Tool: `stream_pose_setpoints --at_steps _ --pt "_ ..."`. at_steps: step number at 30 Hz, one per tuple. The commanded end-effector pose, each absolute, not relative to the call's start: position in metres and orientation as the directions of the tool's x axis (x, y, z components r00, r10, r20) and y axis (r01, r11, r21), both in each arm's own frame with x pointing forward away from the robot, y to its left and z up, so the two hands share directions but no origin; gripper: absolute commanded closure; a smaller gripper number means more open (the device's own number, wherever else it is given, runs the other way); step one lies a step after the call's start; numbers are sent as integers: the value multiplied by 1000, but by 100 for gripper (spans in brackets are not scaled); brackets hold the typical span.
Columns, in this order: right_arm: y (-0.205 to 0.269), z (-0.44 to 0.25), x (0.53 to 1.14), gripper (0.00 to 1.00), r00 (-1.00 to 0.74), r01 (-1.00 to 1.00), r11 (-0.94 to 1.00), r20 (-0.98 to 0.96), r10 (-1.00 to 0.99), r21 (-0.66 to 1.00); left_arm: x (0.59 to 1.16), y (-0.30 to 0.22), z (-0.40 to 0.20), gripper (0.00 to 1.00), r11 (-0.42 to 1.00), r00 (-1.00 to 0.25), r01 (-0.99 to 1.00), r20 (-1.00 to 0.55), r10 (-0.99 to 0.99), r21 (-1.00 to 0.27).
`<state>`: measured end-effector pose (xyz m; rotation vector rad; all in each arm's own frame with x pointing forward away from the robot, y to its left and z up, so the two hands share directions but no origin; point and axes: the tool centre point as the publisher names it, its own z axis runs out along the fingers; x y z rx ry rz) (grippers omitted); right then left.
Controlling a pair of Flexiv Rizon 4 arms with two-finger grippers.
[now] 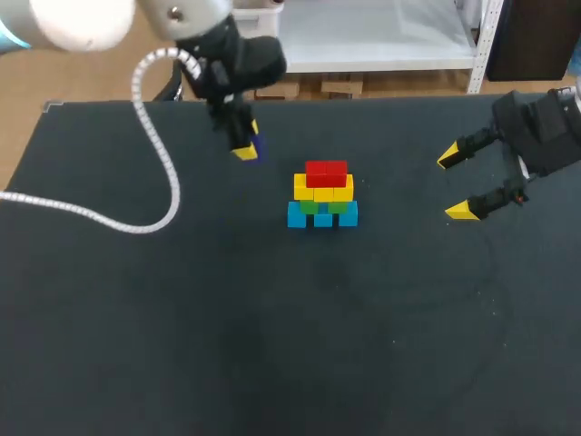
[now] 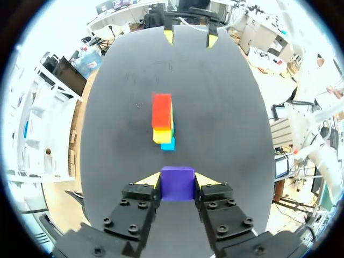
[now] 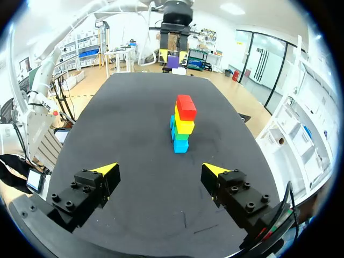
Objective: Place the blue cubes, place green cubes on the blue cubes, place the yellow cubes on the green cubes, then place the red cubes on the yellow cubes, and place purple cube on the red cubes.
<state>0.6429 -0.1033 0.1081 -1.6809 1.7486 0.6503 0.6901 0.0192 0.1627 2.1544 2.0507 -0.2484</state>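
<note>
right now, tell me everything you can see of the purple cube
The purple cube is a plain matte block with crisp edges, held level. The left gripper is shut on it, one yellow tip against each side. It sits apart from the stack of cubes ahead; it is held clear of the table.

Surface (image 1: 272, 345): matte black, flat, fills most of the head view. Directly on it, near centre and a little toward the far edge: blue cubes (image 1: 297, 215), three showing in a row, close together with narrow gaps, all sitting flat. Left part: white coiled cable (image 1: 159, 163) comes in from the left edge, loops across the surface and curves up toward the far side. Right half: faint pale scuffs (image 1: 495, 291), thin and curved. Far-left corner carries a small light corner mark (image 1: 53, 105)
</note>
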Motion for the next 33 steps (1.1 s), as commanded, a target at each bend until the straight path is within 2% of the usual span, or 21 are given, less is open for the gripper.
stream_pose_setpoints --at_steps 1,18,33 --pt "-103 107 644 0 4 -995 67 -726 -687 -69 700 3 172 100 -60 53 997 -137 989 -45" --pt "-103 107 644 0 4 -995 67 -726 -687 -69 692 -66 157 100 -70 65 997 -164 984 -26" --pt "-103 107 644 0 4 -995 67 -726 -687 -69 696 -81 132 100 -23 12 998 -201 980 -51"
